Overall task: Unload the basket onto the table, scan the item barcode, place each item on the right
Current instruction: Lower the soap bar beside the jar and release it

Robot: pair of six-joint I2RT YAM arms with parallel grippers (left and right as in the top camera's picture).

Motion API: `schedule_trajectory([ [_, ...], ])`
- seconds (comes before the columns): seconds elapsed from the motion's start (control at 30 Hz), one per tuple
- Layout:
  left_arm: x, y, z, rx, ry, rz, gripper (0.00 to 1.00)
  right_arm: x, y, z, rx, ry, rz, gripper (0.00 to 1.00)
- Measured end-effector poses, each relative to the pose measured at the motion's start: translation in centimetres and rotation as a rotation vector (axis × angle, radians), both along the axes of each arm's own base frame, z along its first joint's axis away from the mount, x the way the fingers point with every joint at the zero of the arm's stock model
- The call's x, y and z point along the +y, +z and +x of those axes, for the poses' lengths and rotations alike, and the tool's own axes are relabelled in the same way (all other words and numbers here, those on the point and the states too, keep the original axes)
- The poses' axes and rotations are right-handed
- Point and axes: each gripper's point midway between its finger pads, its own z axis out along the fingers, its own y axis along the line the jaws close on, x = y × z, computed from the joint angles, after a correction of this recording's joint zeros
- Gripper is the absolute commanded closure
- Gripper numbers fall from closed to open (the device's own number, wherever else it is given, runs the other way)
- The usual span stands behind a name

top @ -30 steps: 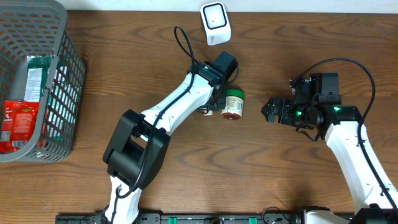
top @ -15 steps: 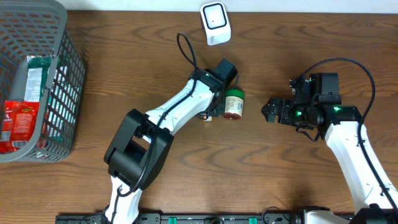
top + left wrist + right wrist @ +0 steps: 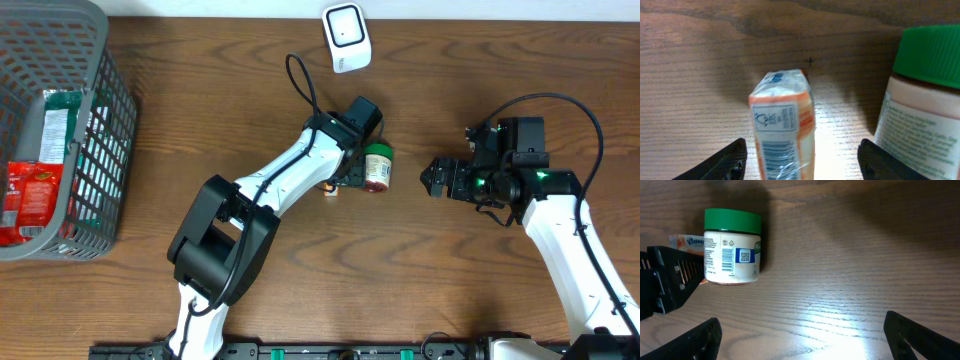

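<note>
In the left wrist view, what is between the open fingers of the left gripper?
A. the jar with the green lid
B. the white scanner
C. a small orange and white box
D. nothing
C: the small orange and white box sits between the spread fingers of the left gripper; the jar is off at the picture's right edge.
</note>
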Motion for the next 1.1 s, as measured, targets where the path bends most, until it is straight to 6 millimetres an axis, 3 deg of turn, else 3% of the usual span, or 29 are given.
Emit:
schedule_trajectory([
  [0.3,0.5,0.6,0.8,-0.010,-0.010,0.000,0.25,0.0,0.0,0.0,0.001,0.000,0.000,0.01],
  [0.63,3.7,6.5,3.4,-0.111,0.060,-0.060,0.26,0.0,0.0,0.0,0.000,0.000,0.000,0.01],
  [1.1,0.3,4.5,0.9,-0.079,-0.027,-0.121,0.26,0.0,0.0,0.0,0.000,0.000,0.000,0.01],
])
